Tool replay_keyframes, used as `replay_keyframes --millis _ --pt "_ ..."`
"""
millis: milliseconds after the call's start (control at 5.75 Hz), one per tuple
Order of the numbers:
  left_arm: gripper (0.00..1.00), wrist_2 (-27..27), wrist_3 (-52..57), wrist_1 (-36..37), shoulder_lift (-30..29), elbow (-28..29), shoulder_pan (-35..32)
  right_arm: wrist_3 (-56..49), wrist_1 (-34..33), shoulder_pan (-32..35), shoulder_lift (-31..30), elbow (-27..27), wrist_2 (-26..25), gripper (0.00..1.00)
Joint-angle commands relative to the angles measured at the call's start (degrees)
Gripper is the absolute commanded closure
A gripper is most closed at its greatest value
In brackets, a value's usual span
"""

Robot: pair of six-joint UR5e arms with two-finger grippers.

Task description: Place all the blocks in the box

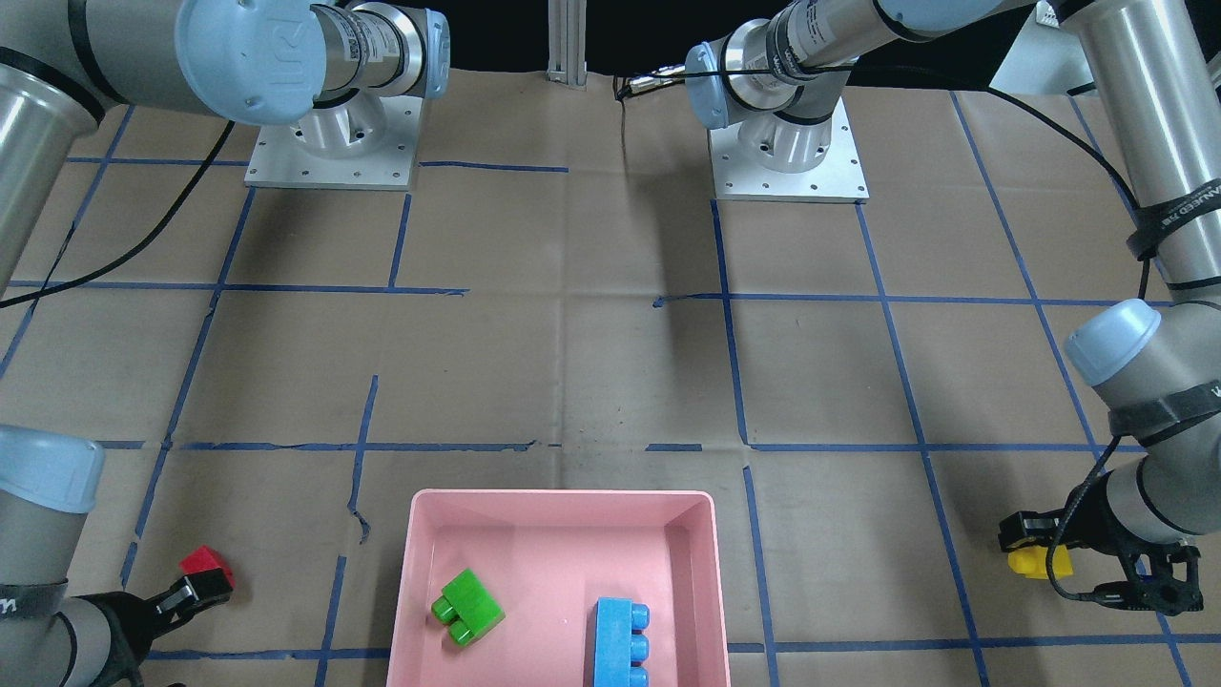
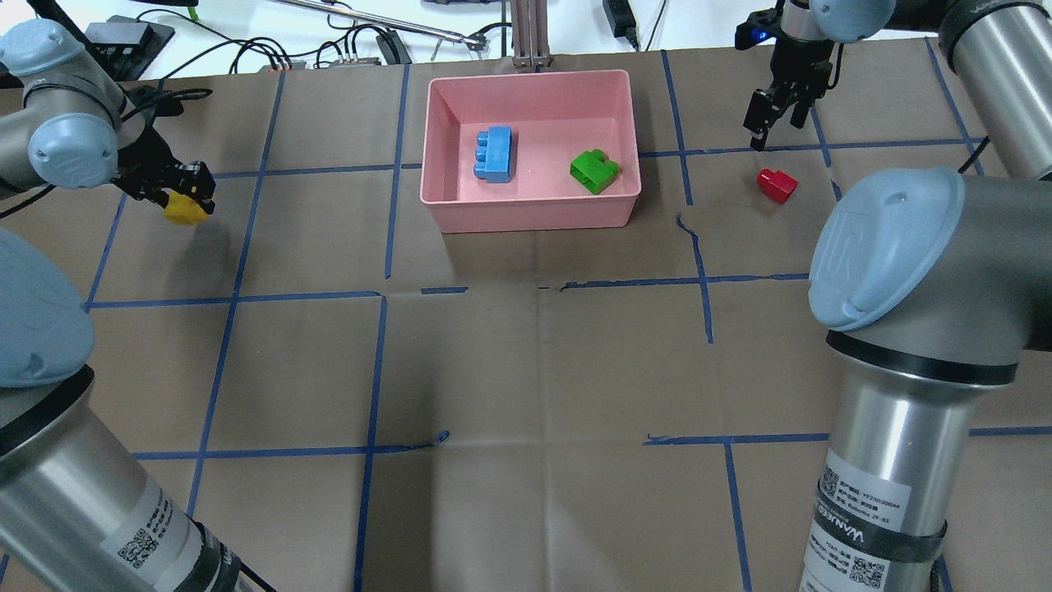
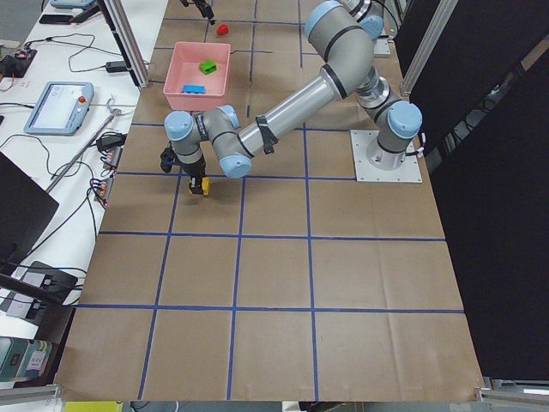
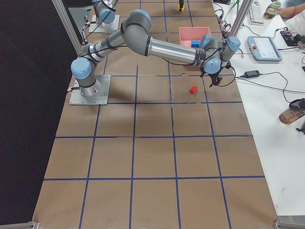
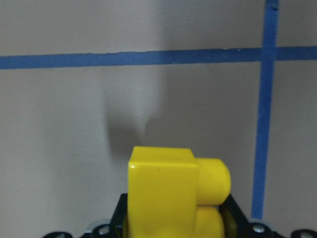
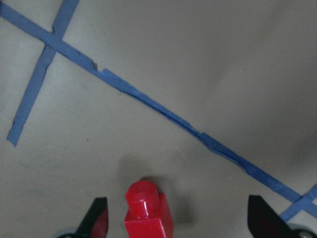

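Observation:
The pink box (image 2: 530, 215) stands at the table's far middle and holds the blue block (image 2: 495, 154) and the green block (image 2: 594, 171). My left gripper (image 2: 189, 196) is shut on the yellow block (image 2: 186, 209), held just above the paper left of the box; it shows in the lower middle of the left wrist view (image 5: 173, 193). The red block (image 2: 777, 185) lies on the table right of the box. My right gripper (image 2: 772, 123) is open above it, apart from it. In the right wrist view the red block (image 6: 147, 213) sits between the open fingers (image 6: 96, 218), nearer the left one.
Brown paper with blue tape grid lines covers the table (image 2: 526, 370). The arms' large elbow joints (image 2: 912, 271) stand at the near left and right. Cables and a metal post (image 2: 530, 33) lie beyond the box's far edge.

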Motion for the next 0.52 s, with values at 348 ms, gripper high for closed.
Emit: replay_keyframes --millis 348 --pt "1.00 -0.2 -15.7 -4.6 7.2 2.7 -19.3 0.7 -7.6 0.0 -3.6 10.8 0.0 0.19"
